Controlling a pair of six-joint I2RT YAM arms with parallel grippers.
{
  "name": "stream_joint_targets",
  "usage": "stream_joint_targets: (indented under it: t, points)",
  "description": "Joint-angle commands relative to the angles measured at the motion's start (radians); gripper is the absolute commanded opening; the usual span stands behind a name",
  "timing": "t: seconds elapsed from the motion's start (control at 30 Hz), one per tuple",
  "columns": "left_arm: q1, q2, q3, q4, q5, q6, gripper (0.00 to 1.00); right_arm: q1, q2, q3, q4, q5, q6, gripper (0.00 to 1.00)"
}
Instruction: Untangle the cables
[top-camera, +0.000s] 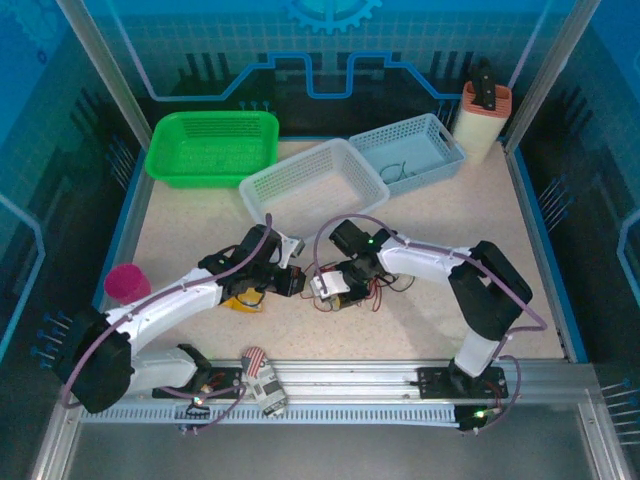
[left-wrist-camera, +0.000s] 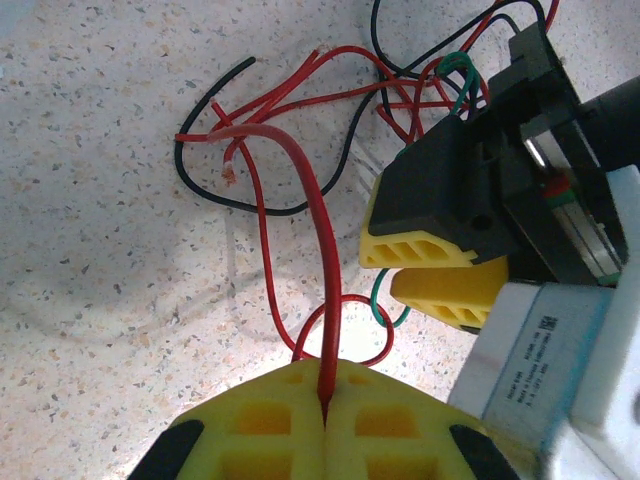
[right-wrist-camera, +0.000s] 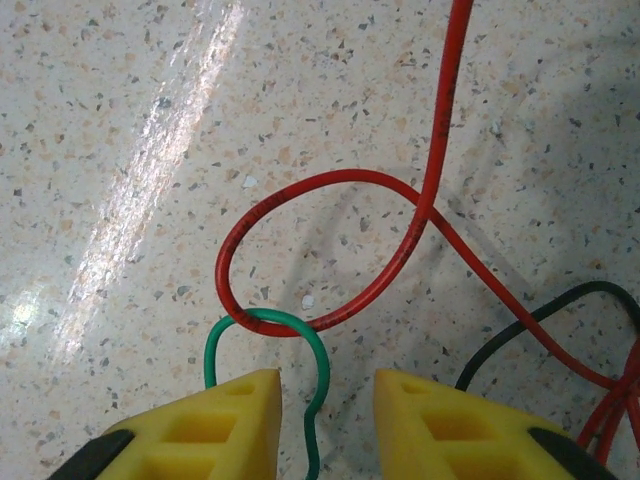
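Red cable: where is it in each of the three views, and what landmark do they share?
Top external: red cable in the tangle at table centre, beside the right gripper.
Left wrist: red cable runs up from bottom centre, pinched between the left fingers.
Right wrist: its loop sits at centre, crossing the green cable.
Landmark: the right gripper's yellow fingers.

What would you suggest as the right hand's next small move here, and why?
Probably close the right hand on the thin green wire: its loop lies between the open yellow fingers, hooked through a loop of the thin red wire that the left hand pinches. Gripping both should let them be drawn apart.
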Motion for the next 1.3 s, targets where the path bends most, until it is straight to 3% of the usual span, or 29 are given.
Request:
stream_joint_targets:
  t: [0.0,0.13,0.37,1.27]
  points:
    - [0.006,-0.019,-0.009,-0.007,0.017,0.024,0.01,0.01,0.016,0.011,-0.034,-0.023,0.003,0.28]
    - [0.007,-0.021,-0.011,-0.009,0.014,0.024,0.01,0.01,0.014,-0.012,-0.021,-0.017,0.009,0.24]
    - [0.008,-0.015,-0.017,-0.01,0.023,0.021,0.01,0.01,0.009,-0.017,-0.001,-0.019,0.028,0.0]
    - [0.006,0.023,-0.019,0.046,0.054,-0.017,0.01,-0.038,0.033,0.038,0.087,-0.031,0.377,0.0]
